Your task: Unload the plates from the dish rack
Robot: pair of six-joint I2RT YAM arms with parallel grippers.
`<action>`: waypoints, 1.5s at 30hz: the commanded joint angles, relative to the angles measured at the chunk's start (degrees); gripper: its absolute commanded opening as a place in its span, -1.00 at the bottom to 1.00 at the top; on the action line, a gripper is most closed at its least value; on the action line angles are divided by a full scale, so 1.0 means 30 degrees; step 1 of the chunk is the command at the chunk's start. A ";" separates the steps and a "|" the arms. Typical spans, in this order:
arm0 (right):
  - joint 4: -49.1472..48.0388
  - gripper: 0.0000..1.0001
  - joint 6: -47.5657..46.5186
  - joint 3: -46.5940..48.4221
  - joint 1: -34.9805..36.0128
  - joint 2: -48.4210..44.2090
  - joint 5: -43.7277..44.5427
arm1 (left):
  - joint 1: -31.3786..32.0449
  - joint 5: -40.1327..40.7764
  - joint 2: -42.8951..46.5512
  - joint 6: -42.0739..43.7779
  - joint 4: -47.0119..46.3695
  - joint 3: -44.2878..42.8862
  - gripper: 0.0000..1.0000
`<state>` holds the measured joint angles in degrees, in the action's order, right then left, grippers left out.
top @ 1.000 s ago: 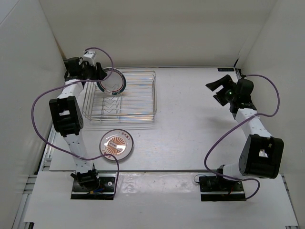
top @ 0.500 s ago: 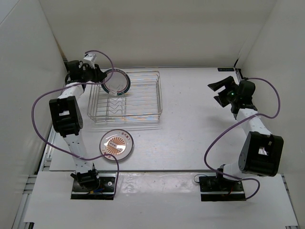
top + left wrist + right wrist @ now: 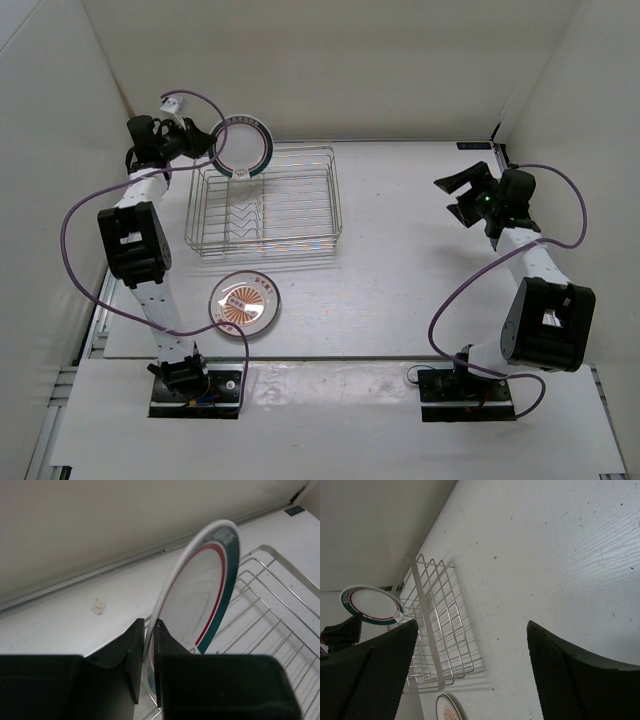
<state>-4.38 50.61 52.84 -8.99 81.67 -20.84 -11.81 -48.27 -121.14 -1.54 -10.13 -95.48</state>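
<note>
- The dish rack (image 3: 265,200) is thin, shiny silver metal wire.
- The teal-rimmed plate (image 3: 200,595) looks smooth and glossy, like china.
- The orange plate (image 3: 245,302), at 6 o'clock from the rack, is glossy too.
- The table (image 3: 560,555) is white and matt, with tiny dark specks.
- The left claw (image 3: 150,630) is dull, smooth black plastic.
- The right claw (image 3: 472,680) has black pads (image 3: 370,680) with a rough mesh skin.

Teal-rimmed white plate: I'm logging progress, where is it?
Top view, far left: the teal-rimmed white plate is pinched in the left gripper's jaws over the silver wire dish rack's rear corner.
</note>
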 commanded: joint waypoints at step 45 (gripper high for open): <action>1.2447 0.81 -0.1871 -0.2589 0.0126 -1.3369 -0.2222 | 1.7764 0.9175 1.4376 -0.9685 0.5045 1.8881 -1.00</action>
<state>33.17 43.59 40.25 -8.88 40.99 -24.99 40.40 -26.65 -74.85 -32.32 3.99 -34.70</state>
